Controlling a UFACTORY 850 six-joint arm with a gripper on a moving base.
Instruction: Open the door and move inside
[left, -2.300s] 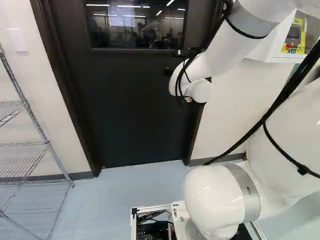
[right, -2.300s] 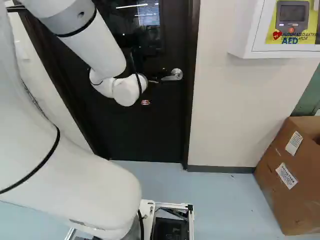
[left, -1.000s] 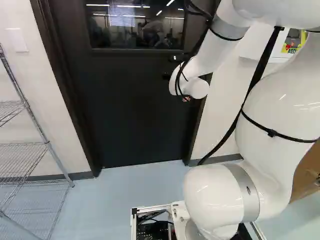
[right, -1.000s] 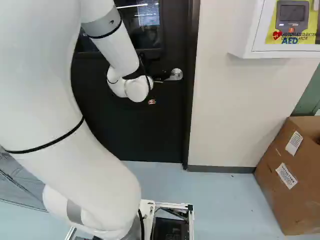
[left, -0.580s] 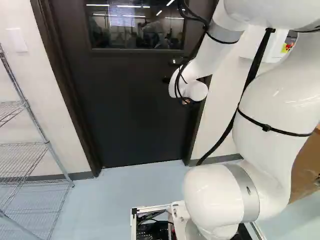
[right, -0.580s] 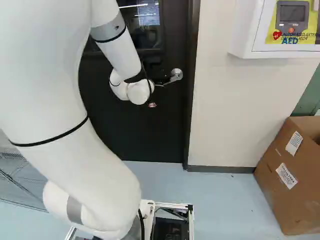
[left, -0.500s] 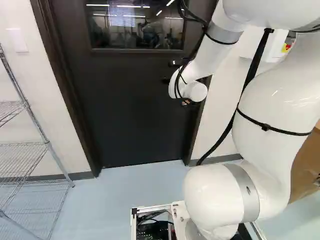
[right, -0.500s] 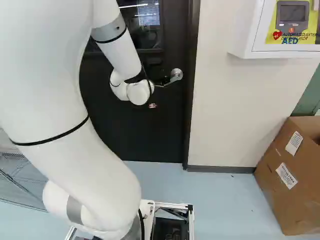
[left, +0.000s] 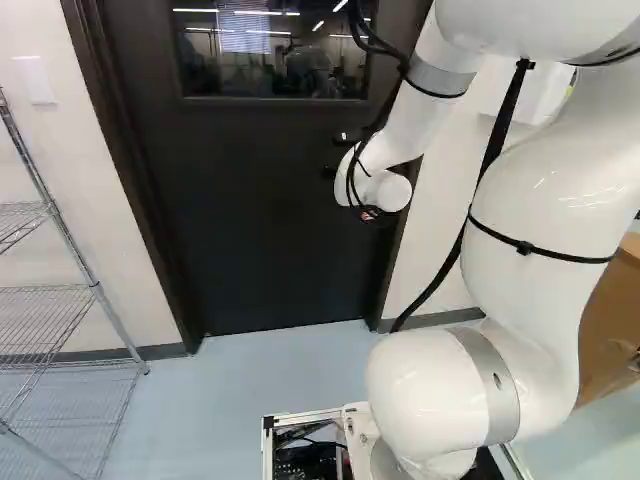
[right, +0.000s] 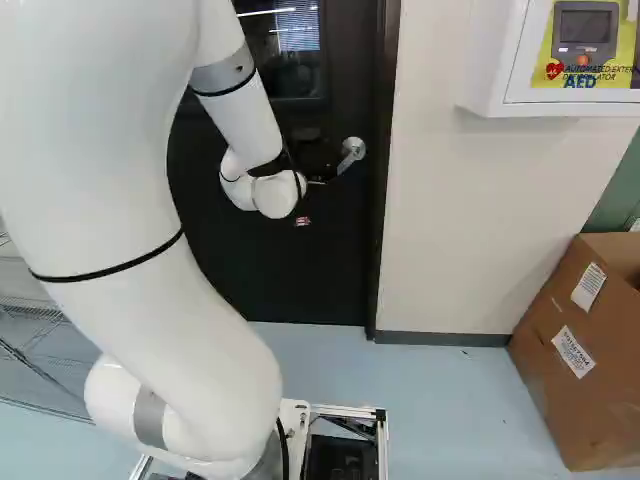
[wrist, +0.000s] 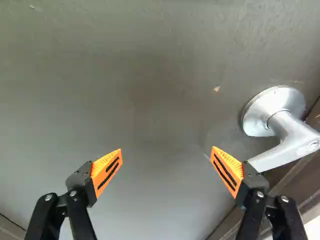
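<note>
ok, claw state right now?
Claw: open, wide, nothing gripped; the door handle runs behind one finger, can't tell if they touch.

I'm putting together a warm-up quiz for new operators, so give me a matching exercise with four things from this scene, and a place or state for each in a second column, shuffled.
Column one
1. Door handle
2. Gripper
3. Cardboard box
4. Wire shelf

Column two
A. At the left edge of the left base view
B. Open, its two fingers apart
C. Brown, at the right of the right base view
D. Lever slanting down from its round plate

Right pairs: 1-D, 2-B, 3-C, 4-A
</note>
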